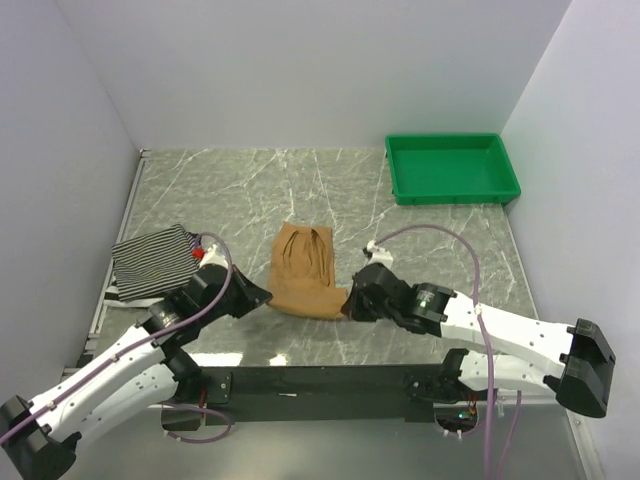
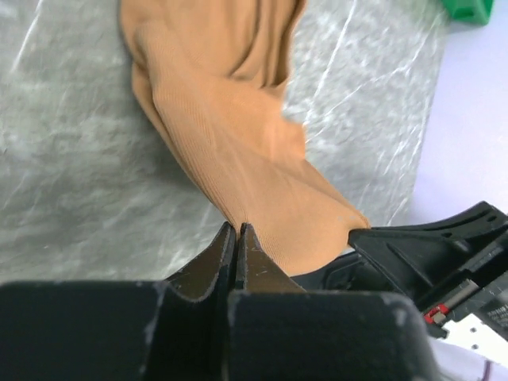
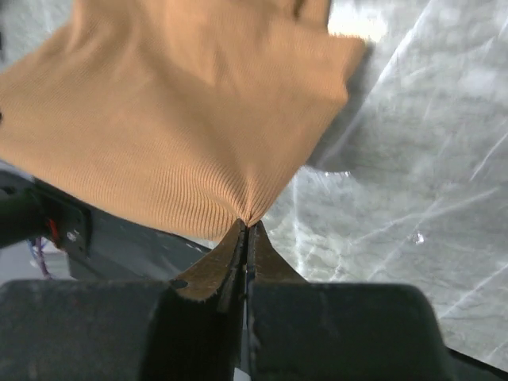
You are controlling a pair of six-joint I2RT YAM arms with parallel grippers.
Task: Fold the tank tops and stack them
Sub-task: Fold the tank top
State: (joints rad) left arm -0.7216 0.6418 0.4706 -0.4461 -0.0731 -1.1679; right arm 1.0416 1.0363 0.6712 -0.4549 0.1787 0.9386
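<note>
A: Entry. Where is the tan-brown tank top point(image 1: 303, 268)?

B: Mid-table on the marble table point(image 1: 250, 190), between the two arms. The strap end points toward the back wall and the hem end is nearest the bases.

A: Grippers?

B: The left gripper point(image 2: 236, 230) is pinched closed on the near left hem corner, with cloth coming straight out of the tips. The right gripper point(image 3: 246, 226) is clamped on the near right corner, and the knit ribs fan out from the pinch.

A: Handling?

B: It's a thin rib knit, light and limp. Creases bunch down the middle and there's no stiffness. My judgement is that it will sag between the two holds and drag on the stone unless both corners rise evenly. It doesn't look slippery, so a corner pinch should hold. The hem corners seem the right grip for carrying that edge over toward the straps.

A: Others?

B: The thin-striped tank top point(image 1: 155, 262) lies near the left edge, just beside the left arm and apart from the tan one. It's a likely stack site. I can't make out the wide-striped one. The green tray point(image 1: 455, 192) is in the far right corner, well apart.
</note>
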